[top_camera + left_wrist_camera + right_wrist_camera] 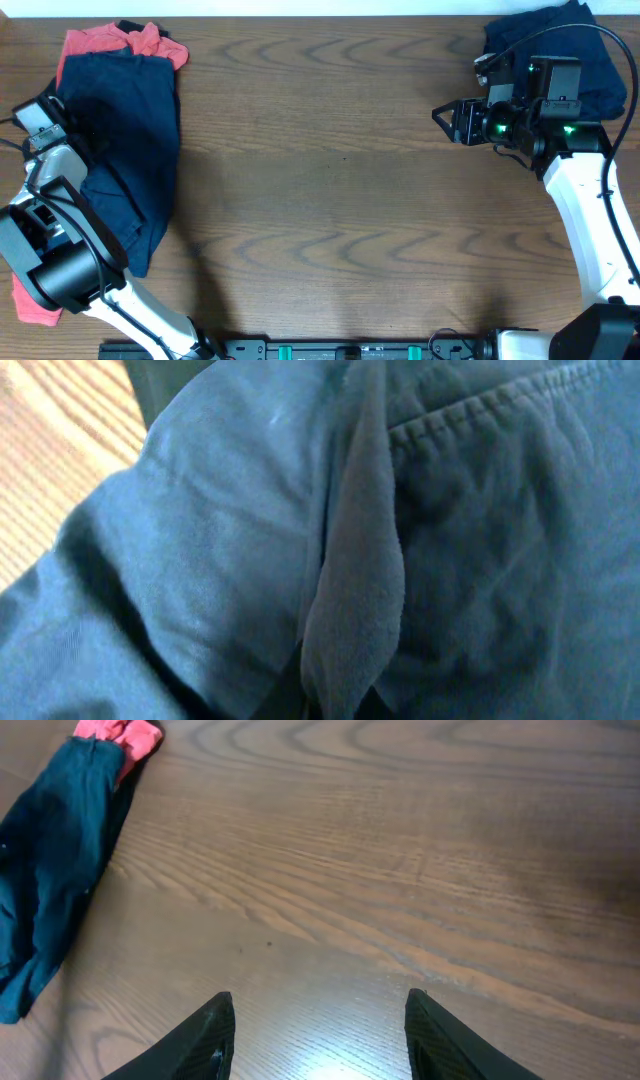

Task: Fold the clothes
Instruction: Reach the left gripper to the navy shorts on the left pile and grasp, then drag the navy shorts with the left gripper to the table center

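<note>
A dark navy garment (125,140) lies spread at the left of the table, over a red garment (110,42) that shows at its far end. My left gripper (60,128) is at the navy garment's left edge. The left wrist view is filled with the navy cloth (230,540), and a pinched ridge of it (355,590) runs down to where my jaws are; the fingers themselves are hidden. My right gripper (450,120) (315,1030) is open and empty above bare table, far from the garment. In the right wrist view the navy garment (50,870) and the red one (118,732) lie at the left.
A folded pile of navy clothes (560,40) lies at the back right corner, behind my right arm. A bit of red cloth (35,308) shows at the front left under my left arm. The wooden table (340,200) lies between the arms.
</note>
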### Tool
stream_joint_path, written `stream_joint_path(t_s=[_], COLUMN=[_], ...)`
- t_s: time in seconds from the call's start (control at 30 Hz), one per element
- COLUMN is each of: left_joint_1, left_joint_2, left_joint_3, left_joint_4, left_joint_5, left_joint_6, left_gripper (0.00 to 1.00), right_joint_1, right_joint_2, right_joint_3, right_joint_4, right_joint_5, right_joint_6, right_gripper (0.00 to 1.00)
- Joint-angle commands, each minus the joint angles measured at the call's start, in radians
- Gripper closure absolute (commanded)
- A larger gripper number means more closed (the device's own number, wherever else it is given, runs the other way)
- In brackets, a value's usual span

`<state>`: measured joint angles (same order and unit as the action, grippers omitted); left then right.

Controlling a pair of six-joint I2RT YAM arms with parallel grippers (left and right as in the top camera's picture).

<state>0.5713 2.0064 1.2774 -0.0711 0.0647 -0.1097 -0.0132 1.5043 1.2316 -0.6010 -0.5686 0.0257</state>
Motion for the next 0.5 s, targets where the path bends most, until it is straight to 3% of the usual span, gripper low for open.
stream_joint_path(t_s=[0.0,0.27,0.47], left_joint_1=[-0.015,-0.229,-0.529], left_joint_2=[-0.094,-0.255,-0.234], left_joint_3=[0.025,0.025,0.023], left_joint_4=[0.002,-0.05,-0.084], left_joint_5=[0.034,0.294,0.317], left_joint_6=[-0.153,-0.167,-0.181], left_gripper=[0.94,0.94,0.94], right_joint_1=[0.008,0.006,-0.015], right_joint_2=[0.005,0.005,0.005], right_joint_3=[0.023,0.023,0.025], right_joint_4=[0.012,0.031,0.035], right_joint_5=[-0.005,-0.005,-0.049], right_joint_6=[-0.004,0.026,0.071], right_gripper=[0.48,0.57,0.52])
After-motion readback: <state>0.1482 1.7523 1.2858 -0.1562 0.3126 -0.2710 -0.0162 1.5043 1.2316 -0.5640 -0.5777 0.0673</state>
